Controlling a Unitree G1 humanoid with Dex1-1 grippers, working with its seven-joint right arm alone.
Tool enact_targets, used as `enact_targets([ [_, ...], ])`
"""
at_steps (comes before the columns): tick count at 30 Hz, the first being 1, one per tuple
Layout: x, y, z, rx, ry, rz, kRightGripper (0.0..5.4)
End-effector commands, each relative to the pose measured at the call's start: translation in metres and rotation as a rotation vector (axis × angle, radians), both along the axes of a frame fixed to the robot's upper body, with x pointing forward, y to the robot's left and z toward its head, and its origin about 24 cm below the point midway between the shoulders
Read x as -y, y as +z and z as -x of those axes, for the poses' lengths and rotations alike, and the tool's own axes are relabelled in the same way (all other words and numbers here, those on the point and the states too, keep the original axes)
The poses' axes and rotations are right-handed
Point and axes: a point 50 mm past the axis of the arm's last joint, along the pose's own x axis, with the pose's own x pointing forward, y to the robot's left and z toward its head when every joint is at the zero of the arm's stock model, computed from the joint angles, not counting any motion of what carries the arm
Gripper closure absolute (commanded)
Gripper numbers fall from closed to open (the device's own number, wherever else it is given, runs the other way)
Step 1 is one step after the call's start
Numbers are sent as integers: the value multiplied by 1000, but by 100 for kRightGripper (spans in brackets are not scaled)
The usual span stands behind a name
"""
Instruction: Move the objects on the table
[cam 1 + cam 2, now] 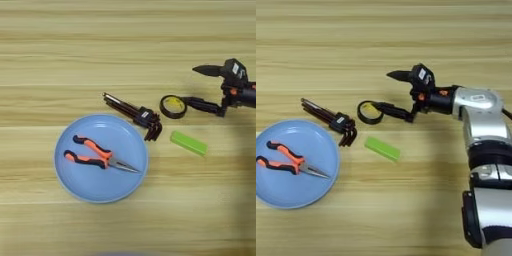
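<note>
While I'm looking down from the head cam, my right pincer is spread wide with nothing between its fingers; the upper finger points left over bare table, and the lower finger reaches toward the tape, its tip right at the ring's right edge, though I can't tell if it's actually touching; the silver forearm comes in from the right and bends down toward the bottom edge.

Tape is a black ring with a yellow core, lying flat roughly mid-table; hex keys sit just left of it, long ends fanned up-left and the bent ends close to the plate's rim; green bar lies below and right of the tape, tilted a bit, apart from everything else.

Blue plate is lower left; pliers lie inside it, orange-and-black handles to the left, nose pointing right and slightly down, almost at the rim.
</note>
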Motion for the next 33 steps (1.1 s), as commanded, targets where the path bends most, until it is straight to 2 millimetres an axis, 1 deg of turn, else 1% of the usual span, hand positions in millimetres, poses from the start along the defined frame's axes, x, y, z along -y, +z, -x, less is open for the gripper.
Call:
enact_targets([
  [1, 13, 34, 1, 89, -1, 57, 2],
  [5, 17, 27, 8, 29, 15, 84, 2],
  [8, 17, 12, 14, -40, 36, 146, 2],
  [17, 1, -21, 26, -123, 124, 234, 2],
  [28, -1, -33, 23, -155, 102, 278, 2],
  [33, -1, -41, 22, -175, 87, 309, 2],
])
